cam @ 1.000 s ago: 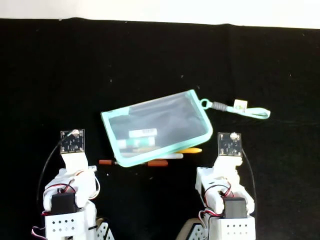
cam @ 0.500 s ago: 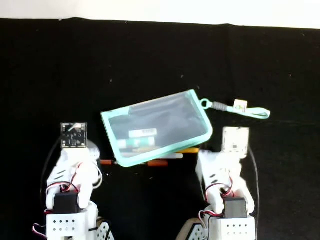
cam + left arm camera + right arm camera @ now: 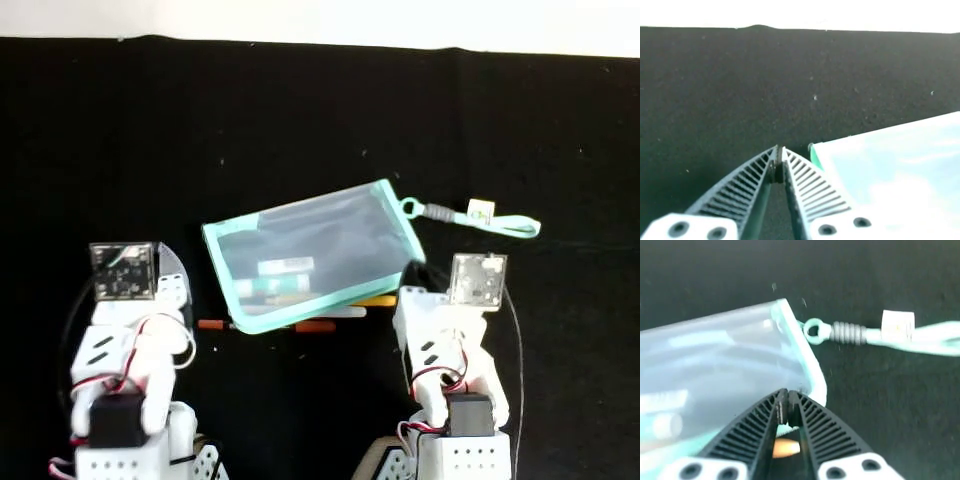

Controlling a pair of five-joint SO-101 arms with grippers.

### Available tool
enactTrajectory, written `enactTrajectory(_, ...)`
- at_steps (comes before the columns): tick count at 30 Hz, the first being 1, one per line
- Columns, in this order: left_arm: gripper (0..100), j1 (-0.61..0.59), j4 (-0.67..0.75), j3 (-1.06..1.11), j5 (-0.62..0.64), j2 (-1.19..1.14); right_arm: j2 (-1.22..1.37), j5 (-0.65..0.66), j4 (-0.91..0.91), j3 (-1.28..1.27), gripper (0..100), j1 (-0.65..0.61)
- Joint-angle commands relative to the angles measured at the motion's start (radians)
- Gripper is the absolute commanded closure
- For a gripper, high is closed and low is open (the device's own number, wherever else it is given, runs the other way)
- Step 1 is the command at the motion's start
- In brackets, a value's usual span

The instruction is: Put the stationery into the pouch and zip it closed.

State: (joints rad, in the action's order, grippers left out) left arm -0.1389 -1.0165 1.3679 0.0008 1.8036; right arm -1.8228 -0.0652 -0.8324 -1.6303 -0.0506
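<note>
1. I'm viewing the black cloth table [image 3: 300,120], with the translucent mint-edged zip pouch [image 3: 310,255], tilted, between both arms.
2. I'm judging this the opening step: nothing gripped, the pouch needing holding and opening next.
3. Left gripper [image 3: 779,152] is hovering beside the pouch's corner, fingers together, empty; right gripper [image 3: 787,396] likewise, at the ring-end corner.
4. Slim orange and white pens [image 3: 315,326] are lying partly under the pouch's near edge.

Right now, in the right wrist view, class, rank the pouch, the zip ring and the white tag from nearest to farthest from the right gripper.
1. The pouch: its mint edge lies right at the tips of the right gripper.
2. The zip ring: just beyond the pouch's corner.
3. The white tag: farthest, out along the strap.
</note>
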Motion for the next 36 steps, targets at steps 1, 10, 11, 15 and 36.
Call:
enactTrajectory(1, 95, 0.013, -0.034, -0.104, 0.002, -0.005, -0.002, -0.006, -0.12, 0.163, 99.2, 0.004)
enactTrajectory(10, 85, 0.015, -0.132, -0.364, 0.002, -0.22, 0.001, -0.003, -0.318, 0.456, 99.2, 0.004)
enactTrajectory(11, 85, 0.015, -0.132, -0.403, 0.002, -0.265, 0.001, -0.003, -0.332, 0.475, 99.1, 0.004)
enactTrajectory(15, 85, 0.015, -0.133, -0.549, 0.002, -0.46, 0.042, 0.017, -0.374, 0.547, 99.1, 0.004)
enactTrajectory(36, 85, 0.015, -0.353, -1.139, -0.178, -1.377, 0.714, 0.057, -0.587, 1.113, 72.6, 0.01)
